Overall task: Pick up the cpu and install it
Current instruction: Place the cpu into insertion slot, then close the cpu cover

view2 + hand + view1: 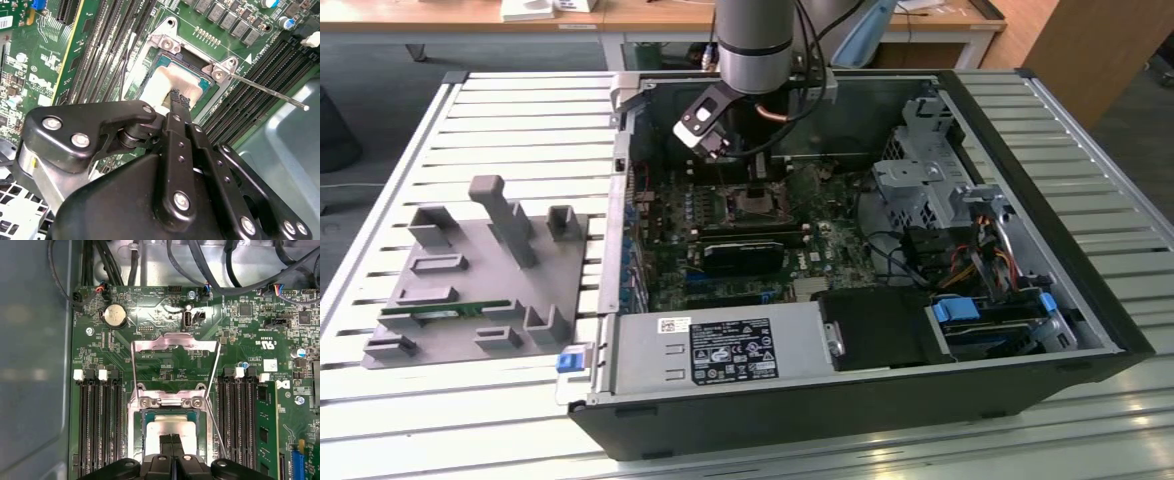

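The cpu [170, 429] lies flat in the motherboard socket, its shiny silver top showing in both wrist views [170, 80]. My gripper [172, 440] is directly over it, its two black fingers pressed together with nothing between them. In the second wrist view the tips of the gripper [180, 99] sit at the chip's top; whether they touch it I cannot tell. The socket's metal load plate [175, 342] stands swung open beyond the chip. Its thin lever [270, 92] sticks out to one side. In the exterior view the gripper [750, 165] hangs inside the open computer case above the socket [755, 207].
Memory slots [97, 425] flank the socket on both sides. A black block [744, 252] sits on the board nearer the power supply [720, 350]. Cables and a drive cage [921, 180] fill the case on the exterior view's right. A grey fixture [467, 280] stands outside on the slatted table.
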Motion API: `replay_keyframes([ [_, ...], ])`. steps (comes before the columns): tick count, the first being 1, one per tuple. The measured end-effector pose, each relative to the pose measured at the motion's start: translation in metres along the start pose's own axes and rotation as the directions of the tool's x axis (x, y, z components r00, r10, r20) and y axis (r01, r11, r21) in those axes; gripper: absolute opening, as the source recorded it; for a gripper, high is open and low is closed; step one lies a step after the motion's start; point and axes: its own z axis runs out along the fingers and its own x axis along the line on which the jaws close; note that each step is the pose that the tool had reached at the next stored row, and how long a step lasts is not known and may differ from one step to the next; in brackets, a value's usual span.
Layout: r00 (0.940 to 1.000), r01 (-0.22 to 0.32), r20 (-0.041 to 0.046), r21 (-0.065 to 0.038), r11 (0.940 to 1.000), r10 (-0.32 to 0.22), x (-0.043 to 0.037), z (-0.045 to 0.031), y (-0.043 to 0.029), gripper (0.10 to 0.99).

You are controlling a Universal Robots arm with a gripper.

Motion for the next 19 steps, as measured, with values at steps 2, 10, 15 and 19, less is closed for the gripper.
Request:
replay_keyframes([
  [2, 1.0, 0.0, 0.0001, 0.0, 1.0, 0.0, 0.0, -0.0016, 0.0001, 0.106],
  [10, 1.0, 0.0, 0.0001, 0.0, 1.0, 0.0, -0.0001, -0.0064, 0.0004, 0.106],
  [15, 1.0, 0.0, 0.0001, 0.0, 1.0, 0.0, -0.0002, -0.0099, 0.0007, 0.106],
  [19, 1.0, 0.0, 0.0002, 0.0, 1.0, 0.0, -0.0002, -0.0132, 0.0009, 0.106],
])
